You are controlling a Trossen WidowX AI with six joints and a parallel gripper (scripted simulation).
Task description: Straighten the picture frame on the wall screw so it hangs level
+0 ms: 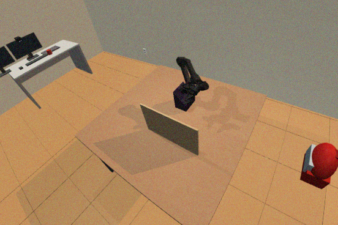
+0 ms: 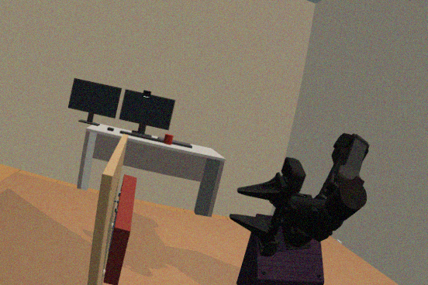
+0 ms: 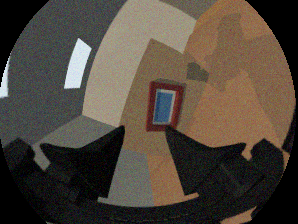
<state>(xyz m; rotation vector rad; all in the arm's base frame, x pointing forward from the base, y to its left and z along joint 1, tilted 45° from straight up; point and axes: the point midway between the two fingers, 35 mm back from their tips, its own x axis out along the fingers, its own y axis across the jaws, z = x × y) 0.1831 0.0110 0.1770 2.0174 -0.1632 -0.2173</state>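
The picture frame, red with a white mat and a blue picture, shows in the wrist view point(image 3: 164, 106) and side-on in the exterior view point(image 2: 125, 212). It hangs on the front of the upright tan board point(image 1: 172, 132) point(image 2: 98, 231) point(image 3: 136, 107); in the top view the board hides it. In the wrist view its top edge is not parallel to the board's top edge; relative to the board, its right end looks higher. Screw and notched strip cannot be made out. My gripper point(image 2: 235, 203) point(image 3: 145, 129) is open and empty, pointing at the frame from well away, touching nothing.
The arm's dark purple base block point(image 1: 184, 98) point(image 2: 288, 260) stands on the brown mat point(image 1: 184, 192), facing the board. A white desk point(image 1: 62, 46) point(image 2: 201, 152) with monitors and a red cup point(image 1: 49, 52) point(image 2: 168, 139) is farther off. A red rounded object point(image 1: 325, 160) is at the right in the top view.
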